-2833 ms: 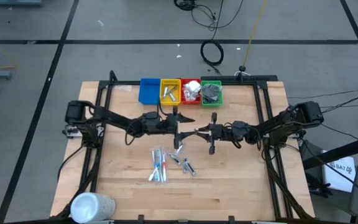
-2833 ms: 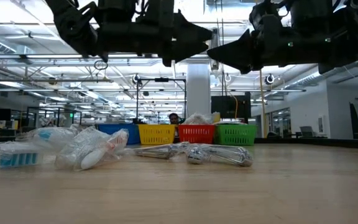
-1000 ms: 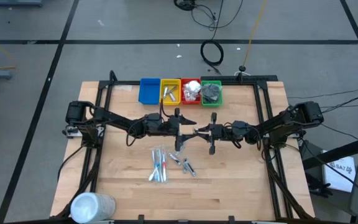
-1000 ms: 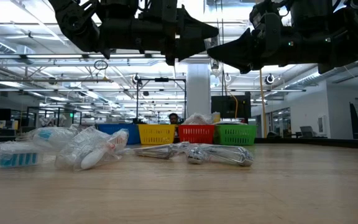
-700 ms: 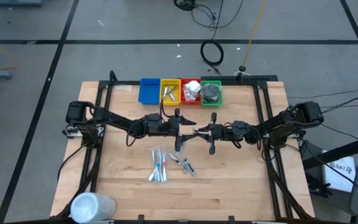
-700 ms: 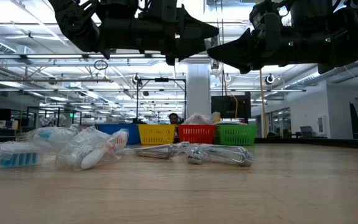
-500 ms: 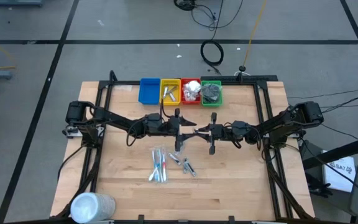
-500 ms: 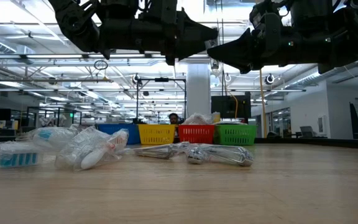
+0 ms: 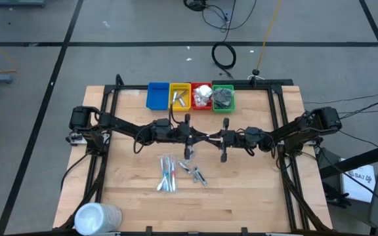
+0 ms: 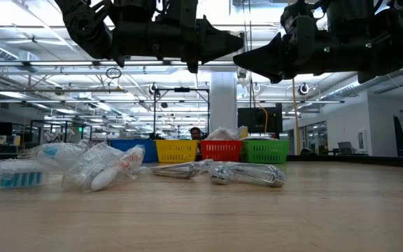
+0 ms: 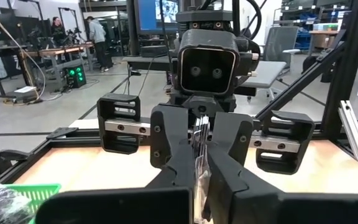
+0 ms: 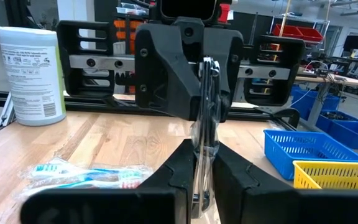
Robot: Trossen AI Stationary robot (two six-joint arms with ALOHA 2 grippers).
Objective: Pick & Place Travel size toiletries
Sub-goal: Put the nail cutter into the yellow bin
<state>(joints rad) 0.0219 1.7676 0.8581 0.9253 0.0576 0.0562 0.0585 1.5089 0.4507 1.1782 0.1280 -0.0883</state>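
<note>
Both grippers meet mid-air over the table: left gripper (image 9: 199, 136) and right gripper (image 9: 210, 138) each pinching the same clear packet (image 12: 204, 118), prob a handoff btw arms.

The travel size toiletries were in three places. One slim item in clear wrap (image 12: 205, 118) hung in the air above the table, upright and thin, pinched from both sides. A loose group lay on the wooden table (image 9: 254, 196) below it: clear-wrapped sticks with blue and red parts (image 9: 168, 176), side by side, and just beside them short silver tubes (image 9: 195, 174), lying flat. Other items were already in the bins: silver tubes in the yellow bin (image 9: 179, 98), white packets in the red bin (image 9: 201, 97), dark discs in the green bin (image 9: 224, 98).
</note>
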